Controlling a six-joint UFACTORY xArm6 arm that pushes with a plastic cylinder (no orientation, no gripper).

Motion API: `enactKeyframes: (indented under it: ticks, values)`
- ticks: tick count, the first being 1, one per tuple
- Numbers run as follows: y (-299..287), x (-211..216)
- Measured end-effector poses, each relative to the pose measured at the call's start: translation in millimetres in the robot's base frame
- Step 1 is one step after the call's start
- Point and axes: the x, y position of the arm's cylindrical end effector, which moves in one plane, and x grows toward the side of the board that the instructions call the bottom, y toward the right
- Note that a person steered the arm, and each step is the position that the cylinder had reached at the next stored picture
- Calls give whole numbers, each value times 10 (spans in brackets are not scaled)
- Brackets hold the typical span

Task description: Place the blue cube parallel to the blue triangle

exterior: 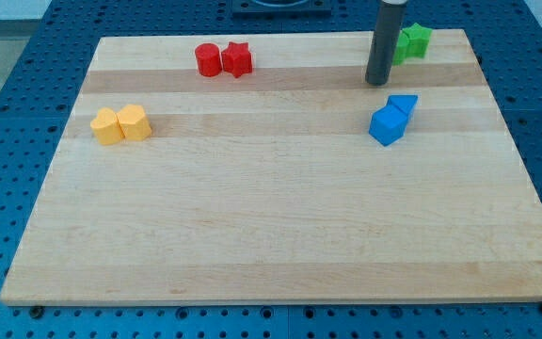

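The blue cube [385, 124] sits on the wooden board at the view's right, touching the blue triangle [404, 104], which lies just above and to its right. The dark rod comes down from the view's top, and my tip [376, 82] rests on the board just above the blue pair, a little to the left of the triangle and apart from it.
A green block [414, 40] lies behind the rod near the top right edge. A red cylinder [208, 59] and a red star [237, 59] touch at the top middle. Two yellow blocks [120, 124] sit together at the left. The wooden board [280, 217] rests on a blue perforated table.
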Motion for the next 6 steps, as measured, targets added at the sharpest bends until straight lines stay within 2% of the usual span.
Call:
enactKeyframes:
  ticks: [2, 6]
  values:
    - [270, 92]
    - [363, 799]
